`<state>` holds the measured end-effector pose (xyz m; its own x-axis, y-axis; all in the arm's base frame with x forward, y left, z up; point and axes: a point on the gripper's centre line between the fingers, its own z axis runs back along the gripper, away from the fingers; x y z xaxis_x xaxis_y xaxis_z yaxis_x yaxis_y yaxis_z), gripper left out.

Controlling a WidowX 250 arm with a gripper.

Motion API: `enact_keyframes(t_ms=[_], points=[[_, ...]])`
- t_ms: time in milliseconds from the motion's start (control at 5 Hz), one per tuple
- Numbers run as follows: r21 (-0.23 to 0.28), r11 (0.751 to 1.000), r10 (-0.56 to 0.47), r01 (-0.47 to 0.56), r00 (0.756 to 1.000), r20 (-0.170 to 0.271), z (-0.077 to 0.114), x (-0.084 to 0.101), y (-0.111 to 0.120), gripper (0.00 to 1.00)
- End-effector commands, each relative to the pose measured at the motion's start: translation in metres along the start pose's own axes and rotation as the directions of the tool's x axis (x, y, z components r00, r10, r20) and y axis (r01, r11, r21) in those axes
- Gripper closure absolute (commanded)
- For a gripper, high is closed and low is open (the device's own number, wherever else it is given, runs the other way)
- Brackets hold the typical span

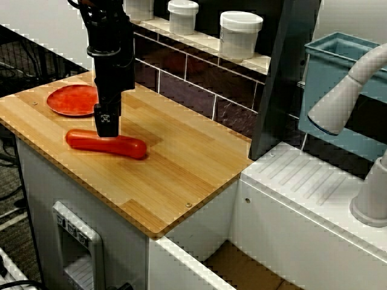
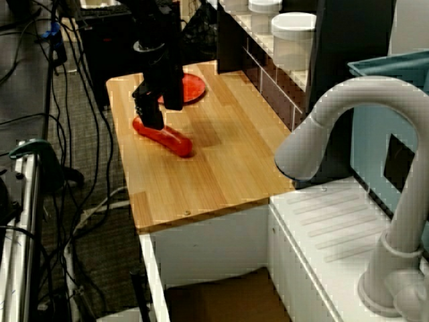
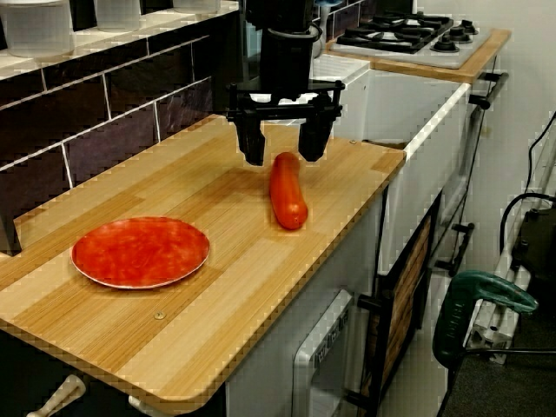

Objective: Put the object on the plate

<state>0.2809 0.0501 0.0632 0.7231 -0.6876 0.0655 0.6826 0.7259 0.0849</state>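
The object, a glossy red-orange sausage (image 1: 130, 147) (image 2: 173, 140) (image 3: 287, 195), lies flat on the wooden counter (image 1: 181, 163). My black gripper (image 1: 107, 125) (image 2: 151, 115) (image 3: 283, 149) hangs straight down over the middle of it. It is open, with its fingers (image 3: 254, 149) low on either side of the sausage's middle and a gap showing on both sides. The plate (image 1: 72, 99) (image 2: 193, 87) (image 3: 139, 252), round, flat and red-orange, sits on the same counter a short way from the sausage, with nothing on it.
White lidded jars (image 1: 240, 33) stand on the ledge above the dark tile wall (image 1: 199, 78). A grey faucet (image 2: 335, 127) and white sink top adjoin the counter. A blue bin (image 1: 338, 66) sits behind it. The counter edge (image 3: 287, 347) drops off near the plate.
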Motion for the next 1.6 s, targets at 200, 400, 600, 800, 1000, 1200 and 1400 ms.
enact_keyframes(t_ms=[200,400,600,800,1000,1200,1400], points=[[0.013,0.992,-0.123,0.122,0.991,0.046,-0.001,-0.003,0.005,0.0],[0.008,0.989,-0.149,0.149,0.988,0.041,0.001,-0.004,0.005,0.0],[0.006,0.989,-0.149,0.149,0.988,0.031,-0.005,-0.006,0.006,0.0],[0.008,0.991,-0.134,0.133,0.991,0.017,-0.015,-0.005,0.008,0.0],[0.012,0.992,-0.126,0.126,0.992,0.008,-0.024,-0.003,0.009,0.0],[0.012,0.992,-0.125,0.125,0.992,-0.006,-0.032,-0.001,0.009,0.0],[0.008,0.993,-0.119,0.119,0.993,-0.006,-0.035,-0.001,0.011,1.0]])
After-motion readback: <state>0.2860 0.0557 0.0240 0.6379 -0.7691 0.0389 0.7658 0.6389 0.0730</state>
